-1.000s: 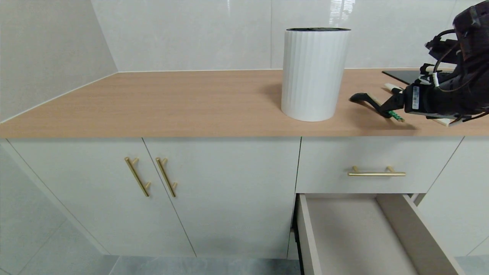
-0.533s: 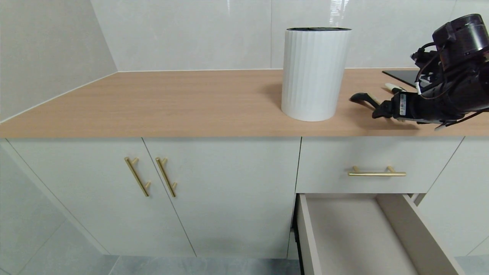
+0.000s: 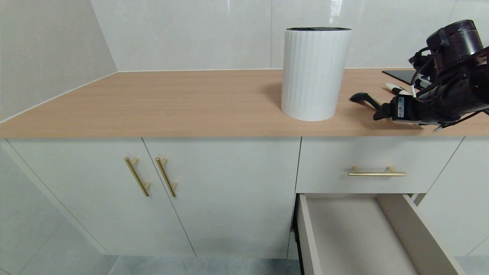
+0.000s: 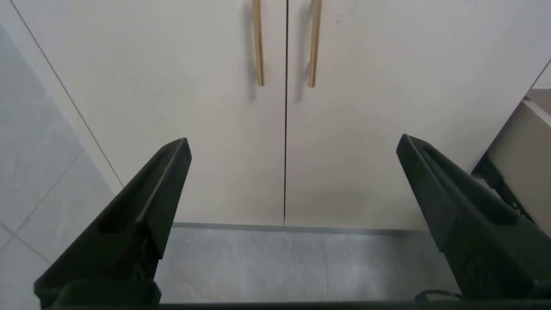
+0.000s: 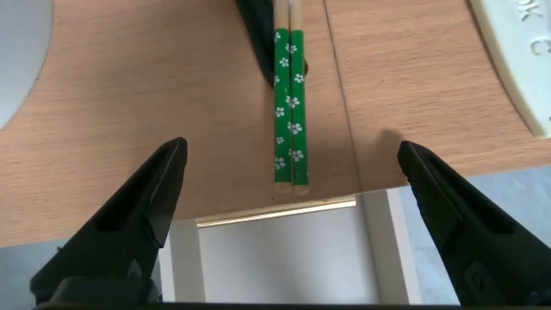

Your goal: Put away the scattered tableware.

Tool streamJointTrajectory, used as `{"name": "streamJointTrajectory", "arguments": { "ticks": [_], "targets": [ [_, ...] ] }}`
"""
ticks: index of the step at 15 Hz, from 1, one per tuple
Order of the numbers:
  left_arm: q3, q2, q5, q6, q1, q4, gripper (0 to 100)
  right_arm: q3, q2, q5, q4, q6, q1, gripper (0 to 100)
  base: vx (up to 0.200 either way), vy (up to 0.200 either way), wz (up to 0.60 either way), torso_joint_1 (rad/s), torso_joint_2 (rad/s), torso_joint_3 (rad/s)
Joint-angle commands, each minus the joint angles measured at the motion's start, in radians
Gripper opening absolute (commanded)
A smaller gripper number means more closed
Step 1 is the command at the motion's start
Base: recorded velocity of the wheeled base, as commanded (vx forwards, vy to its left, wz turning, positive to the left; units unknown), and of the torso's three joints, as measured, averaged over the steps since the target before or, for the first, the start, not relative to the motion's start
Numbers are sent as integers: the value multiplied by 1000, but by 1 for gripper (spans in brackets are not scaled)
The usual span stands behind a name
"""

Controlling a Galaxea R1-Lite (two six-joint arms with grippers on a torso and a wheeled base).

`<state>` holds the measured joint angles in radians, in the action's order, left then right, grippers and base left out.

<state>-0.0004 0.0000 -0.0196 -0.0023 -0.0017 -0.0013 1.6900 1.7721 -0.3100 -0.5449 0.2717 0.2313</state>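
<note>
Wood countertop [image 3: 191,103] with a white ribbed canister [image 3: 315,72] standing on it; the drawer [image 3: 305,229] below is pulled open. Green-ended chopsticks [image 5: 290,112] lie flat at the counter's front edge, right of the canister, beside a black utensil [image 3: 361,97]. The right gripper [image 5: 291,155] hovers over them, jaws spread wide, holding nothing. The left gripper [image 4: 293,155] is low, facing the cabinet doors [image 4: 344,129], jaws also wide apart and empty.

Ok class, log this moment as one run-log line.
right pincer: open, over chopsticks | left pincer: open, facing cabinet doors | drawer: open
</note>
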Motion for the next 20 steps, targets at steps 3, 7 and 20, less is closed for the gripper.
{"name": "streamJointTrajectory", "arguments": {
  "ticks": [3,7,20],
  "targets": [
    [0,2,0,-1,0,0,100,-1,3,0,0,0,0,0,0,0,0,0,0,0],
    [0,2,0,-1,0,0,100,-6,10,0,0,-3,0,0,0,0,0,0,0,0],
    [0,2,0,-1,0,0,100,-219,-428,71,0,-3,0,0,0,0,0,0,0,0]
  ]
}}
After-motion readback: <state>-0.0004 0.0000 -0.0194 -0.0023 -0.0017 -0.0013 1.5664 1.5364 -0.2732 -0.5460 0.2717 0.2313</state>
